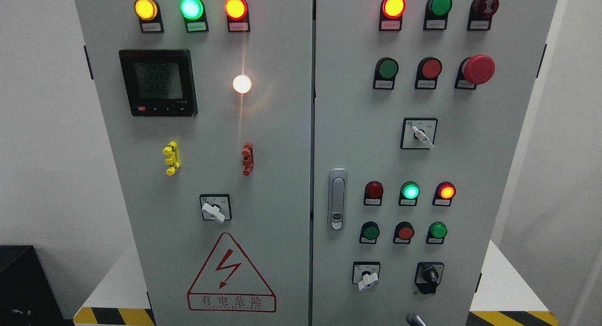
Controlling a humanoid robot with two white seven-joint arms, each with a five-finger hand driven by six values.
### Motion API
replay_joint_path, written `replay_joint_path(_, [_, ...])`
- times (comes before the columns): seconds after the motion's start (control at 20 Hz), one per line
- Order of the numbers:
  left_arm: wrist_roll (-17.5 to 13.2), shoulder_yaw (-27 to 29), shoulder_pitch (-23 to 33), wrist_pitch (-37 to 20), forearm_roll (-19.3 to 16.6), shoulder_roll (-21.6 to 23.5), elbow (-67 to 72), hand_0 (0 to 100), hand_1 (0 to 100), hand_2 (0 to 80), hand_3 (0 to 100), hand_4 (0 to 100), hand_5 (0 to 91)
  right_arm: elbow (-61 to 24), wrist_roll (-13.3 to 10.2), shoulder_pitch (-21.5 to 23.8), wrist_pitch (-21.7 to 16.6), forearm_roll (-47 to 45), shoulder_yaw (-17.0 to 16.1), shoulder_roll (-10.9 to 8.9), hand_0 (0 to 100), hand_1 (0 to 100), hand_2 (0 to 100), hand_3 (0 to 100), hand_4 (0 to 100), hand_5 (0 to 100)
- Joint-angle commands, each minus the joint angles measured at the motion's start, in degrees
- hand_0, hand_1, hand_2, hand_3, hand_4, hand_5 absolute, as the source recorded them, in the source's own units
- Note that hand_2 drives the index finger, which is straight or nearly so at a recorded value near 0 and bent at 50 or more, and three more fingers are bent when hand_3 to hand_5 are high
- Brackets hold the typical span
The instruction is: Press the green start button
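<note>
A grey two-door control cabinet (282,128) fills the view. On the right door an unlit green push button (388,68) sits in the second row, left of a red button (431,68) and a red mushroom stop (478,69). Lower down are two more green buttons (371,232) (438,230) with a red one (405,232) between them. A small grey rounded tip (414,319) pokes in at the bottom edge, right of the middle. It may be a fingertip, but I cannot tell. No arm shows.
Lit lamps run along the top (191,7) (393,6), with a lit green lamp (410,191) mid-door. Also here: a meter display (157,81), rotary switches (418,134) (429,274) (367,275), a door handle (337,199) and the white base (505,283).
</note>
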Motion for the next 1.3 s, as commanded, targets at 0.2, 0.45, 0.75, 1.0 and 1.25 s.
replay_joint_path(0.2, [-0.05,0.00,-1.32,0.04,0.00,0.00,-1.58,12,56,0.0,0,0,0.0,0.01,0.04,-0.02,0.02,1.93,0.00,0.00,0,0,0,2,0,0])
replay_joint_path(0.45, [-0.05,0.00,-1.32,0.04,0.00,0.00,-1.58,12,56,0.0,0,0,0.0,-0.08,0.31,-0.63,-0.68,5.43,0.00,0.09,0,9,0,7,1,0])
replay_joint_path(0.75, [-0.05,0.00,-1.32,0.04,0.00,0.00,-1.58,12,56,0.0,0,0,0.0,0.01,0.22,-2.74,-3.49,18.08,-0.88,0.35,13,34,0,37,36,28])
replay_joint_path(1.0, [-0.05,0.00,-1.32,0.04,0.00,0.00,-1.58,12,56,0.0,0,0,0.0,0.09,-1.18,-4.50,-3.76,30.30,-2.28,0.35,14,31,0,59,61,61])
replay_joint_path(1.25, [-0.05,0.00,-1.32,0.04,0.00,0.00,-1.58,12,56,0.0,0,0,0.0,1.32,-2.24,-7.40,-6.74,41.64,-4.92,0.26,14,32,0,78,80,94])
